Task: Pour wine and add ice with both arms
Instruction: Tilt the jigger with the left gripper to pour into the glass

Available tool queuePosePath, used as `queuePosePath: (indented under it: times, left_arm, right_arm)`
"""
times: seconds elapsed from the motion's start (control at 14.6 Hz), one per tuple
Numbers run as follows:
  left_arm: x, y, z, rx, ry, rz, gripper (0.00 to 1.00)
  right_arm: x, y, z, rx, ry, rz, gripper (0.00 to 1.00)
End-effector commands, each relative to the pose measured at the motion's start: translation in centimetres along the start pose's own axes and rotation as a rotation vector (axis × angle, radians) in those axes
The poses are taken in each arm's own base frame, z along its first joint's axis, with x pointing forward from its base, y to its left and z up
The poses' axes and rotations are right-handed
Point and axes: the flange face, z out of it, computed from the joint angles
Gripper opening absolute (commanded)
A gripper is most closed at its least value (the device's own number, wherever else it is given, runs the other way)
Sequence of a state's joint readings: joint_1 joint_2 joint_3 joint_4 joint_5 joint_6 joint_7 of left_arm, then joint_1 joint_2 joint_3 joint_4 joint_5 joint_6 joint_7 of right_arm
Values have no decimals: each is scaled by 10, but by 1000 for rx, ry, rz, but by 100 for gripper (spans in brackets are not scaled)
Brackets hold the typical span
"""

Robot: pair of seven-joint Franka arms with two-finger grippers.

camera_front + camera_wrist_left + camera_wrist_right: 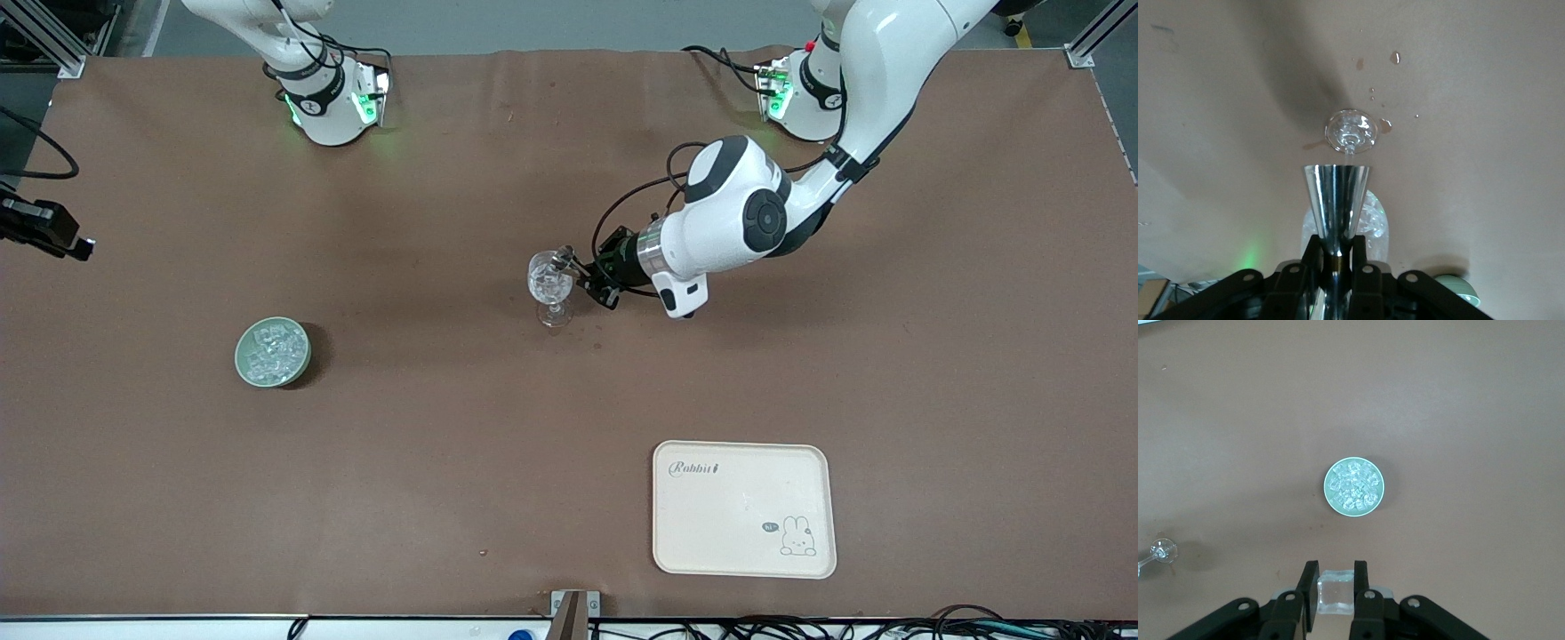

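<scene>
Front view shows my left gripper (569, 265) low over the middle of the brown tabletop (444, 489), beside the bowl of a clear cut-pattern stemmed wine glass (550, 286) that stands there. Its fingers are pinching a small silver cone-shaped metal measuring cup (1337, 200), held sideways so its mouth meets the glass rim; I judge this is the pouring posture. Whether liquid is flowing, or how full the glass is, I cannot make out. A few wet drops (1385, 124) mark the tabletop beside the glass foot.

Heaped small clear ice cubes (271, 351) fill a round pale green bowl (244, 364) toward the right arm's end of the tabletop, well apart from the glass. My right gripper (1336, 587) hangs high over the tabletop with that bowl below it, fingers pinching one clear ice cube (1335, 593), lifted, I judge, to carry to the glass. That gripper is cut off from the front view, which shows only the right arm's base at the robots' edge.

One cream rectangular tray with a rabbit drawing (711, 498) lies near the camera's edge, toward the left arm's end.
</scene>
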State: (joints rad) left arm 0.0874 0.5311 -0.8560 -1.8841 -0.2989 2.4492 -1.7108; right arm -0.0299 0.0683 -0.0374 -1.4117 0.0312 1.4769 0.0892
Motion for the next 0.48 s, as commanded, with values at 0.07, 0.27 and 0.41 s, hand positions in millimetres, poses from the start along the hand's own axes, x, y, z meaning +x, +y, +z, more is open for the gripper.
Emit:
queuePosePath:
  times: [0.07, 0.27, 0.41]
  left_arm:
    - [-10, 5, -3, 31, 33, 30, 1]
    - [-10, 13, -6, 17, 59, 12, 1]
    - [-14, 13, -6, 30, 83, 20, 1]
  right_arm:
    - [-7, -2, -4, -9, 2, -10, 2]
    - [-7, -3, -4, -7, 2, -10, 2]
    - [-7, -3, -4, -7, 2, -10, 2]
